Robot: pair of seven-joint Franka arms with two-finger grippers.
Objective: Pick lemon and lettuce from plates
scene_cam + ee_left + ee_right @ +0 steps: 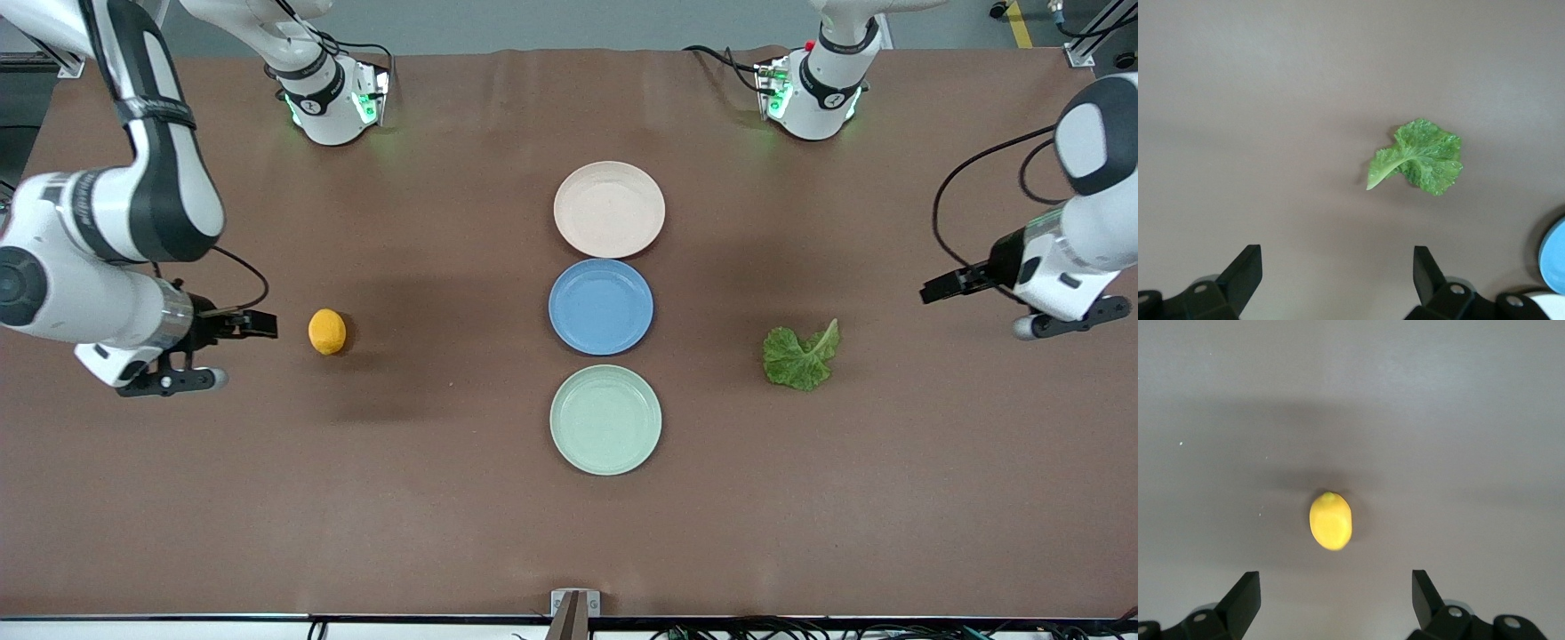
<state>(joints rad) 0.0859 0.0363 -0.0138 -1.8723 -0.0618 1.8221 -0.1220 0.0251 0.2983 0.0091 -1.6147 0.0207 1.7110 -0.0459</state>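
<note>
The lemon (327,331) lies on the bare brown table toward the right arm's end, on no plate; it also shows in the right wrist view (1331,521). The lettuce (800,356) lies flat on the table toward the left arm's end and shows in the left wrist view (1421,157). The beige-pink plate (609,209) and the mint green plate (605,420) are both empty. My right gripper (256,324) (1336,597) is open and empty beside the lemon. My left gripper (935,291) (1338,273) is open and empty, off to the side of the lettuce.
A blue plate (601,307) stands empty between the two other plates in the middle of the table; its rim shows in the left wrist view (1555,257). Both arm bases stand at the table's edge farthest from the front camera.
</note>
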